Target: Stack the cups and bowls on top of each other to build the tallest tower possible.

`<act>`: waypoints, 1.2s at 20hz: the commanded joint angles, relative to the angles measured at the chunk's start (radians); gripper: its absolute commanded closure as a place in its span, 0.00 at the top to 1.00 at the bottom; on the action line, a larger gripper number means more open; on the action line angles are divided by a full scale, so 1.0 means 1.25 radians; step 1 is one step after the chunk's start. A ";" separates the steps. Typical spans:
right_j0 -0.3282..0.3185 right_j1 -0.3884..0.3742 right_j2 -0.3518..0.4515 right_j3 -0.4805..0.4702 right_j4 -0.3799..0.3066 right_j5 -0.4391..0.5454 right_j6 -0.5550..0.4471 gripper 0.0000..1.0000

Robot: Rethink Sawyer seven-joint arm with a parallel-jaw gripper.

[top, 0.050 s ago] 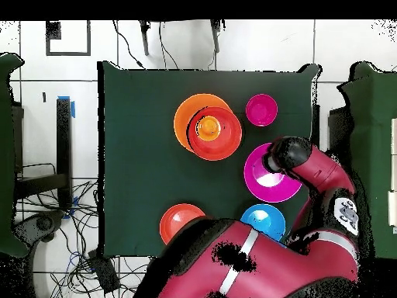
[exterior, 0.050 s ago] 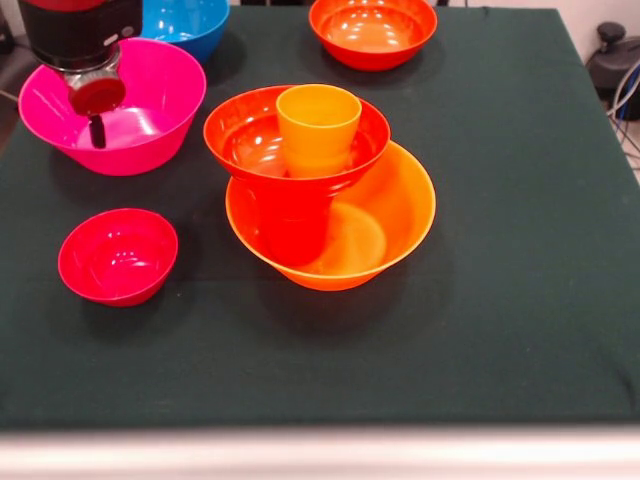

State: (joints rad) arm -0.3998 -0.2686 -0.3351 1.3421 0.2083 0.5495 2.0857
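Observation:
The tower stands mid-table: a wide orange bowl (exterior, 0.050 s ago: 390, 215) (top, 0.050 s ago: 186, 115) holds a red-orange cup (exterior, 0.050 s ago: 290, 220). A red-orange bowl (exterior, 0.050 s ago: 240, 135) (top, 0.050 s ago: 225, 140) sits on that cup, and an orange cup (exterior, 0.050 s ago: 318, 128) (top, 0.050 s ago: 208, 127) stands upright inside it. My gripper (exterior, 0.050 s ago: 97, 128) hangs over the pink bowl (exterior, 0.050 s ago: 160, 90) (top, 0.050 s ago: 264, 185) at the left, reaching down into it with nothing visibly held. From above the arm's wrist (top, 0.050 s ago: 285, 154) covers the gripper. A small crimson bowl (exterior, 0.050 s ago: 118, 255) (top, 0.050 s ago: 262, 109) sits alone near the front left.
A blue bowl (exterior, 0.050 s ago: 190, 22) (top, 0.050 s ago: 262, 221) sits behind the pink one. A second red-orange bowl (exterior, 0.050 s ago: 372, 30) (top, 0.050 s ago: 181, 223) is at the back centre. The dark green cloth (exterior, 0.050 s ago: 520, 250) covers the table, whose right edge borders cables and a stand (exterior, 0.050 s ago: 615, 55).

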 commanded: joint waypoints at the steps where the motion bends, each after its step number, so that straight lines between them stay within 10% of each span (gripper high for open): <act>1: 0.027 0.035 0.105 0.000 -0.032 0.005 0.026 1.00; 24: 0.044 0.025 0.083 -0.071 -0.022 0.122 0.029 1.00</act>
State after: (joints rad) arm -0.3770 -0.2604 -0.3341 1.3248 0.2083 0.5861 2.0857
